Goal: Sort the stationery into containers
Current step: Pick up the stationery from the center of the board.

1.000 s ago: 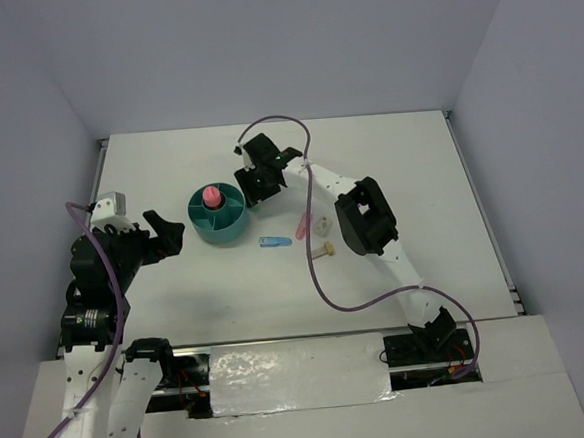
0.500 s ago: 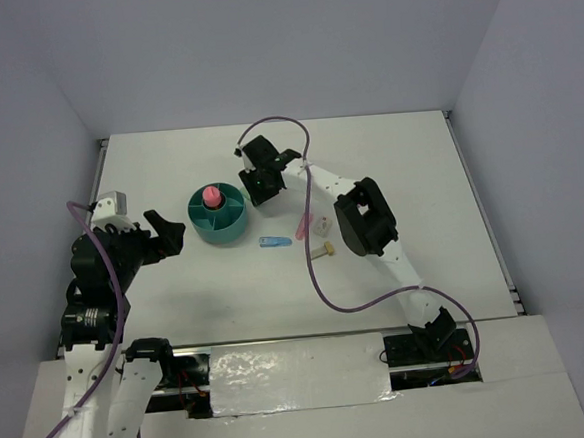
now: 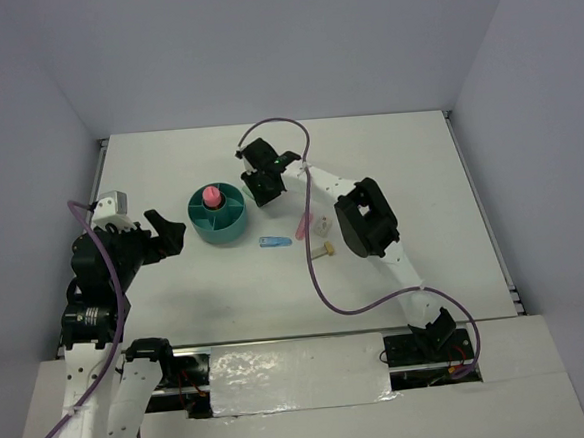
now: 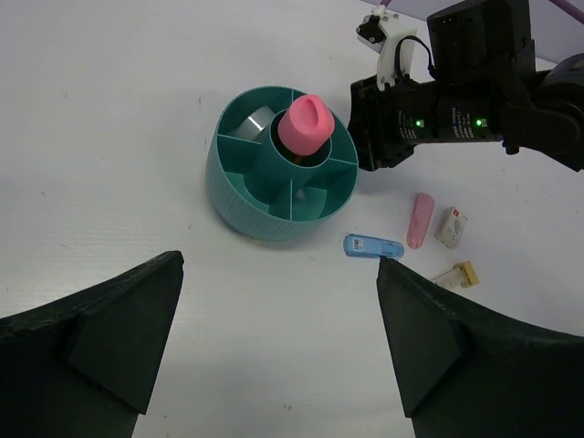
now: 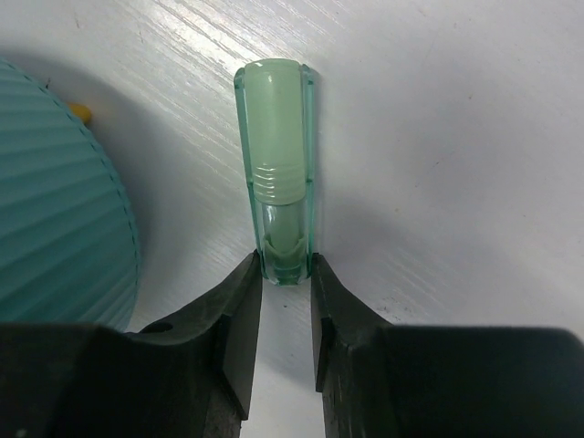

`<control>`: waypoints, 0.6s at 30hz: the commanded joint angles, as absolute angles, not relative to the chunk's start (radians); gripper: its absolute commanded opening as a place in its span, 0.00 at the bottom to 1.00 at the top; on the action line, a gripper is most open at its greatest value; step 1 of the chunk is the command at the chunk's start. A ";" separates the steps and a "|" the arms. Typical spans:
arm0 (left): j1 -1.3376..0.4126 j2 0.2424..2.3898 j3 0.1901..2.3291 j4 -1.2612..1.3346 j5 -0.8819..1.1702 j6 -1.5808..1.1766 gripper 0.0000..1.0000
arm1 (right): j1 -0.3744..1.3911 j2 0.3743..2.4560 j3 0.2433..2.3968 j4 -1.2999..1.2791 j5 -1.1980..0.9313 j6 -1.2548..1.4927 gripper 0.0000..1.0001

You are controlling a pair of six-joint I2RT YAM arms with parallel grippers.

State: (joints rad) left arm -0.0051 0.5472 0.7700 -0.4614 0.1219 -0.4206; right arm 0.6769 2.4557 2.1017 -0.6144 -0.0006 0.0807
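The right tool (image 5: 285, 265) has its two fingers pinched onto the near end of a green piece (image 5: 276, 173), with only that end between the pads. The rest of the piece sticks straight out ahead of the tool, over the white tabletop (image 5: 438, 137). I cannot tell whether the piece rests on the tabletop or hangs just above it. Just to the left of this tool, in its own camera, stands the ribbed wall of the teal organiser (image 5: 55, 192), near the green piece but not touching it.

The left tool (image 4: 278, 274) is spread wide and holds nothing. It hangs above the tabletop, well apart from everything. Ahead of it, between the lines of its two fingers, sits the organiser with a pink cylinder (image 4: 304, 125) standing upright in the central cup. A greyish clear ring (image 4: 255, 123) lies in a far-left compartment.

Ahead and to the right of the left tool, four loose things lie on the tabletop beside the organiser:
- A blue piece (image 4: 372, 246), nearest the organiser.
- A pink piece (image 4: 419, 220).
- A white block (image 4: 451, 226), just beside the pink piece.
- A beige piece (image 4: 456, 274).
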 commanded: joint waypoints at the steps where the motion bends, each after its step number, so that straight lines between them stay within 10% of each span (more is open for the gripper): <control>1: -0.006 0.548 0.769 -0.417 0.135 -0.408 0.99 | 0.675 2.453 2.068 -0.652 -0.006 0.068 0.18; 18: -0.011 0.644 0.865 -0.264 0.437 -0.547 0.99 | 0.661 1.661 1.290 -0.238 0.048 0.219 0.09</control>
State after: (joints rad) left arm -0.0051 0.6361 0.7929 -0.3828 0.3229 -0.4789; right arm 0.6437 1.8343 1.3327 -0.3588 0.0307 0.1925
